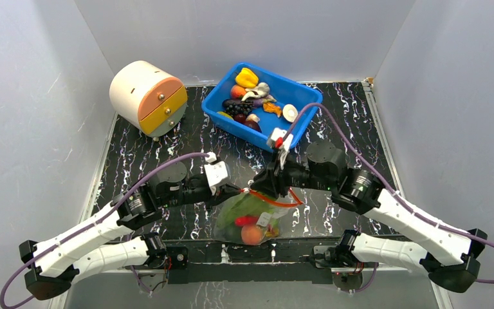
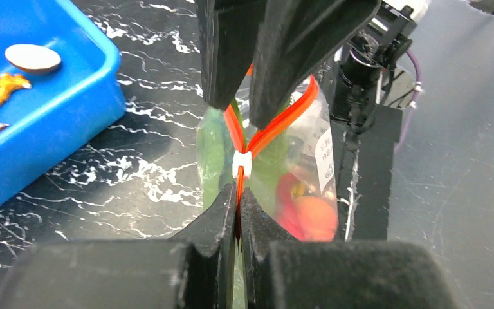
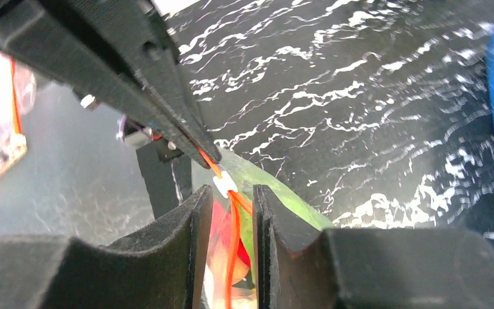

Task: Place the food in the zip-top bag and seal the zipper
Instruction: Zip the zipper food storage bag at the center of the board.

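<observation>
Zip-top bag (image 1: 252, 219) on surface (image 1: 141, 154) between arms, food (image 1: 251, 235) inside. Left hand (image 2: 238, 196) pinched shut on zipper (image 2: 283, 119). Right hand (image 3: 231, 199) slightly parted, straddling strip. I judge film light, floppy, slick: grip stiffer strip beside slider (image 2: 242, 164).

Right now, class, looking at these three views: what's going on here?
A clear zip-top bag is being zipped shut; it already holds toy food, among it green leaves and an orange peach. The left fingers are shut on the orange-red zipper. The right fingers stand slightly apart around the strip, near its white slider. Beyond the slider the strip splits in two, so the seal is not finished.
</observation>
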You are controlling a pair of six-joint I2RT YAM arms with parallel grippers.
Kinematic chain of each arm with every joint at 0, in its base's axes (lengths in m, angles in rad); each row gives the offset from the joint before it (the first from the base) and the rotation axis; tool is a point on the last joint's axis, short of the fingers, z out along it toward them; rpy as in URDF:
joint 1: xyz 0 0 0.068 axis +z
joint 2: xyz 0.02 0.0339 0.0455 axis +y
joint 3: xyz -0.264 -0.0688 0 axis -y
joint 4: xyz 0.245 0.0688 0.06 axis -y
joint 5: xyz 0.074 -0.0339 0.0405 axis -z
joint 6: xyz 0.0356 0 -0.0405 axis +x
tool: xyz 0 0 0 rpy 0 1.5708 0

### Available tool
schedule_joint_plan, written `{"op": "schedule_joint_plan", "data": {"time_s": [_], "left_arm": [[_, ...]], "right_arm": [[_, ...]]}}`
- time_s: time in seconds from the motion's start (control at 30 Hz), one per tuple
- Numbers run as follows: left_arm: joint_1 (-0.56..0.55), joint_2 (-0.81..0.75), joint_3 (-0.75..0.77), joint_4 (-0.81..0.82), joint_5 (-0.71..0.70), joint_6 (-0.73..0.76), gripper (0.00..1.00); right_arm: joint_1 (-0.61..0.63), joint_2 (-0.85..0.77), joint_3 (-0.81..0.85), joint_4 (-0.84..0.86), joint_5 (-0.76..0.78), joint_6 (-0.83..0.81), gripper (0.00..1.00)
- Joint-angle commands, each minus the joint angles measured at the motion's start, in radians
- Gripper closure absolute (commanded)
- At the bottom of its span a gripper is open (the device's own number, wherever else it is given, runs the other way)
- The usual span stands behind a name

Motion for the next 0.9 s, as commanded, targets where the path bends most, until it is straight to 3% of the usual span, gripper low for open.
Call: {"op": "schedule_joint_plan", "data": {"time_s": [0.0,0.13,0.33,0.53,0.87], "left_arm": [[-0.001,-0.004,0.098,0.108,-0.081,0.045,1.00],[-0.001,0.017,0.097,0.151,-0.082,0.062,1.00],[-0.001,0.012,0.064,0.184,-0.064,0.029,1.00],[-0.001,-0.001,0.070,0.166,-0.086,0.031,1.00],[-0.001,-0.007,0.054,0.183,-0.085,0.019,1.00]], "right_arm": [[-0.003,-0.024,0.151,-0.139,0.268,0.268,0.75],[-0.003,-0.024,0.204,-0.222,0.329,0.375,0.80],[-0.003,-0.022,0.139,-0.263,0.349,0.514,0.77],[-0.003,0.017,0.067,-0.249,0.188,0.489,0.74],[-0.003,0.072,-0.138,-0.155,0.207,0.467,0.84]]}}
